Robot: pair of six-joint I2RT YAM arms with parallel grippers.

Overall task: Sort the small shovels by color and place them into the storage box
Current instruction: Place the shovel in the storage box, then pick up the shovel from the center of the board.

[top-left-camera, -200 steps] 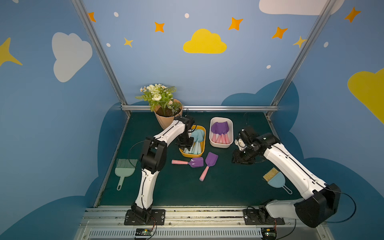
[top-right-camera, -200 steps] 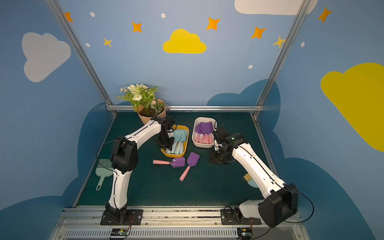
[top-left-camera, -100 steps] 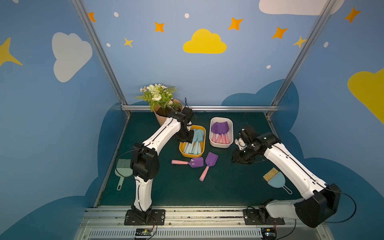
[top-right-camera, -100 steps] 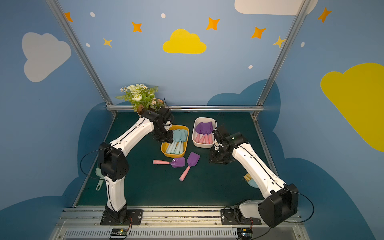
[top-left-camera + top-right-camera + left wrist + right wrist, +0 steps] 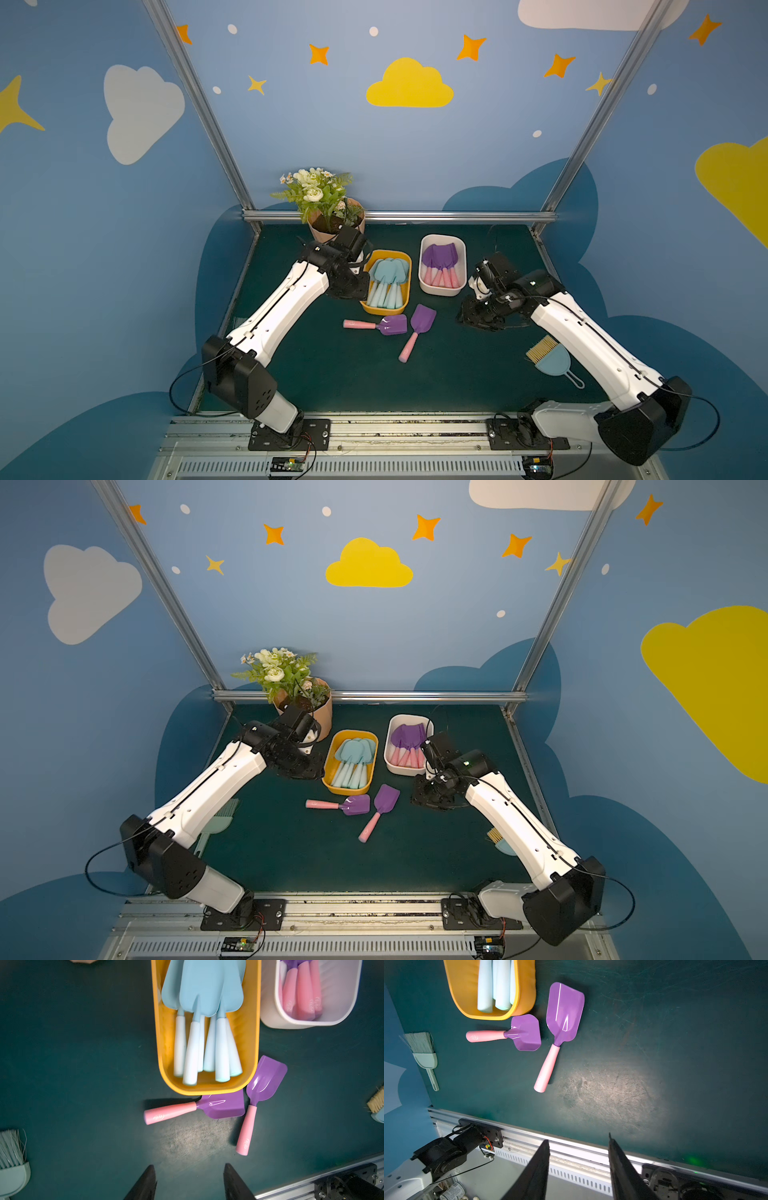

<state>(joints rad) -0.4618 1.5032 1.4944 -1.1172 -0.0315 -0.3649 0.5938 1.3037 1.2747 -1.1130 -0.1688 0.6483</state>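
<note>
Two purple shovels [image 5: 392, 325] are left lying on the desk [image 5: 340, 374], just beside the yellow box [image 5: 382, 310] packed with blue shovels [image 5: 388, 274]. More purple ones [image 5: 440, 259] are stacked in the white box [image 5: 441, 291]. Left pincer [image 5: 189, 1167] and right pincer [image 5: 578, 1140] are both held open, nothing gripped.

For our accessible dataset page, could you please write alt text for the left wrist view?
Two purple, pink-handled shovels lie on the green mat close by the end of a yellow box full of light blue shovels; a white box of pink-handled ones stands alongside. The left claw, open and empty, shows in the foreground.
</note>
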